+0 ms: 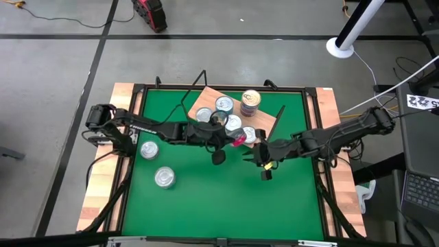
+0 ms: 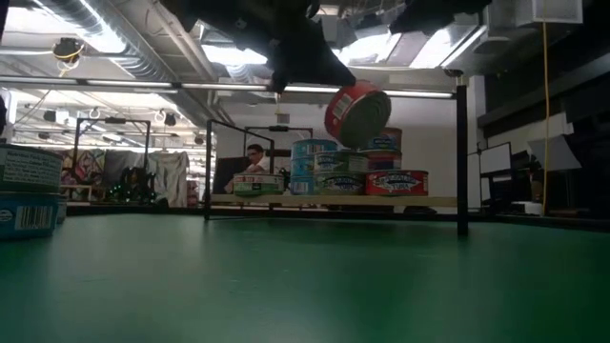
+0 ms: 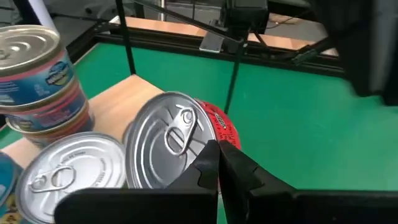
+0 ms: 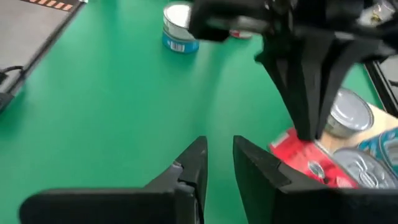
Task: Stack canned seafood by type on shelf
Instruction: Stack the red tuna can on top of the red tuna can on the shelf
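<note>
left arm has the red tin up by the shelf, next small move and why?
Probably lower it onto the red tin already on the shelf. The left gripper pinches a red-labelled tin, tilted in the air above the shelf's tins; the right gripper waits empty nearby.

Grey concrete floor [image 1: 62, 75] fills the upper high view, crossed by dark tape lines. We note a red-and-black object [image 1: 149, 14] at top centre and a white pole base [image 1: 339, 46] upper right. A laptop [image 1: 418, 195] sits lower right. In the low view, ceiling ducts [image 2: 114, 29], strip lights and a seated person [image 2: 254, 157].
</note>
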